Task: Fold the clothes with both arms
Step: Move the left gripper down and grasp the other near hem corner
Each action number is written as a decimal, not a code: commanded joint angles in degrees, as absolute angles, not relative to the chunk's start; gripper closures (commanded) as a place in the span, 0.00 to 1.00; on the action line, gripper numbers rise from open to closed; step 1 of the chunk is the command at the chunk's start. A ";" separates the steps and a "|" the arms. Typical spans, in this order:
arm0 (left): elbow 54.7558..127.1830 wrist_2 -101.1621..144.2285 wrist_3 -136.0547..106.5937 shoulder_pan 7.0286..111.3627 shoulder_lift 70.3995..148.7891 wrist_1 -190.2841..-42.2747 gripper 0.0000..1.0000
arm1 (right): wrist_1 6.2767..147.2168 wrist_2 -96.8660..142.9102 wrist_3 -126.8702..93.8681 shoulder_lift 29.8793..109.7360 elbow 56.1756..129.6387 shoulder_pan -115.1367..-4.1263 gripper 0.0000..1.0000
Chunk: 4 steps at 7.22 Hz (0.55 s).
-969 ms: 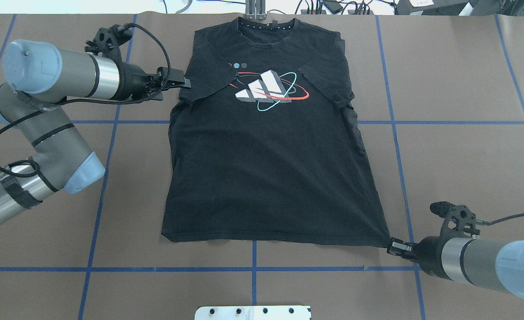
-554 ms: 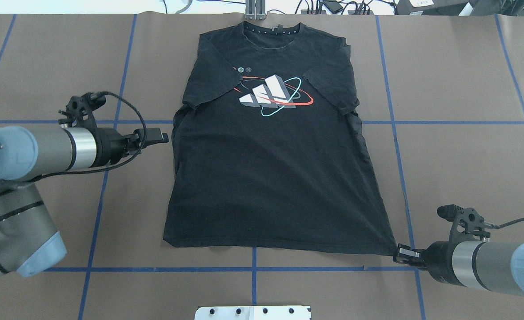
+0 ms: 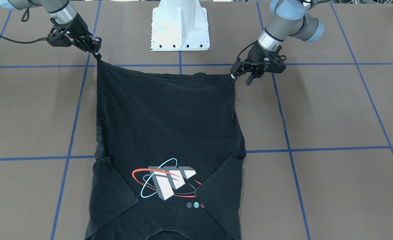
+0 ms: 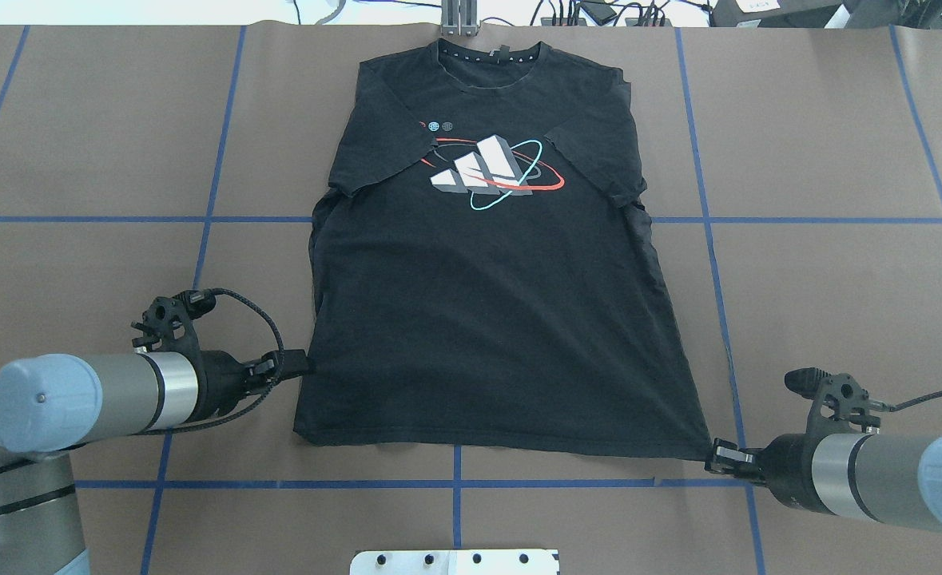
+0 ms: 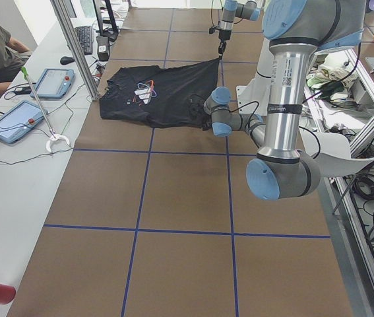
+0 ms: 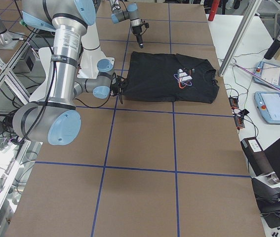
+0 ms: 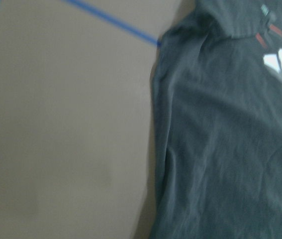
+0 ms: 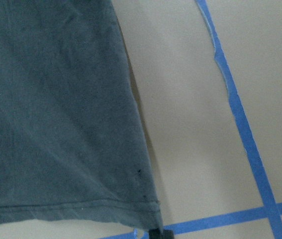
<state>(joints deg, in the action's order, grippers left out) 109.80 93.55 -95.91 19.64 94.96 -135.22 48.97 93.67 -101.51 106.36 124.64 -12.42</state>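
The black T-shirt (image 4: 486,319) lies face up on the table, both sleeves folded in over the chest print (image 4: 490,168). My right gripper (image 4: 714,458) is shut on the hem's right corner, which is drawn into a point; in the front view it is at the upper left (image 3: 97,55). My left gripper (image 4: 299,365) is at the shirt's left edge just above the hem corner. The front view (image 3: 240,78) shows its fingers apart beside the cloth, holding nothing. The left wrist view shows the shirt's side edge (image 7: 230,149) and part of the chest print. The right wrist view shows the hem corner (image 8: 56,124).
The brown table cover (image 4: 838,279) has a grid of blue tape lines. The white base plate (image 4: 455,561) is at the near edge behind the hem. A metal post (image 4: 459,16) and cables stand past the collar. A side table with tablets (image 5: 15,119) shows in the left view.
My left gripper let go of the folded left sleeve and moved along the shirt's left edge to the hem corner. The right gripper kept its hold, and the shirt shifted slightly right.
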 commanded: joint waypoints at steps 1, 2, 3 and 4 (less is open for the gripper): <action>111.53 93.43 -96.59 16.00 94.75 -131.84 0.29 | 48.96 93.60 -101.51 106.08 124.54 -12.57 1.00; 110.84 93.43 -96.59 15.56 94.57 -131.75 0.33 | 48.96 93.60 -101.51 106.00 124.54 -12.57 1.00; 110.31 93.51 -96.68 15.12 94.57 -131.66 0.41 | 48.96 93.60 -101.51 105.91 124.54 -12.57 1.00; 110.04 93.52 -96.77 14.86 94.74 -131.66 0.45 | 48.96 93.60 -101.51 106.00 124.54 -12.66 1.00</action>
